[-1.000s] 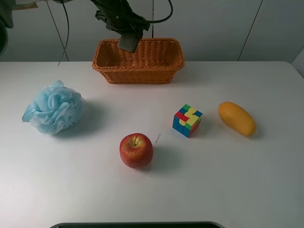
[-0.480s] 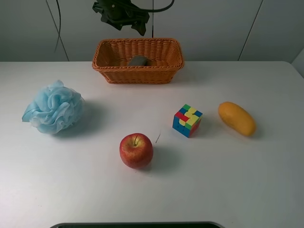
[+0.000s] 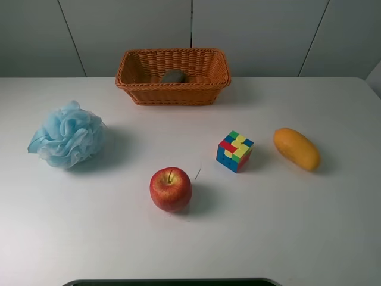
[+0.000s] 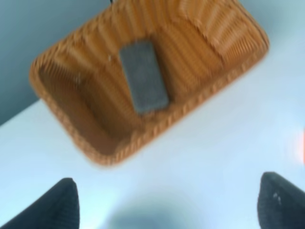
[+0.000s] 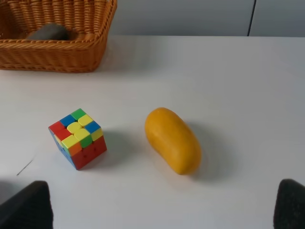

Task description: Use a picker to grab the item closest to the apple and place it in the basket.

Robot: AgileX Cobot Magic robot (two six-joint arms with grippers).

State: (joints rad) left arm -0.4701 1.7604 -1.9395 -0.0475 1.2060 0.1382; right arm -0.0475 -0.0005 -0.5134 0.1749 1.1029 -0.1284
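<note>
A red apple (image 3: 171,189) sits on the white table near the front middle. A multicoloured puzzle cube (image 3: 234,151) stands to its right and also shows in the right wrist view (image 5: 77,138). A grey flat item (image 3: 174,76) lies inside the wicker basket (image 3: 172,96) at the back. The left wrist view shows it on the basket floor (image 4: 143,76). No arm shows in the exterior view. My left gripper (image 4: 167,200) is open and empty, high above the basket (image 4: 143,139). My right gripper (image 5: 157,205) is open and empty, short of the cube and mango.
A yellow-orange mango (image 3: 296,148) lies right of the cube and also shows in the right wrist view (image 5: 173,140). A light blue bath loofah (image 3: 66,134) sits at the left. A thin short mark (image 3: 197,173) lies beside the apple.
The left arm held the grey item over the basket, dropped it inside, then rose and left the exterior view.
</note>
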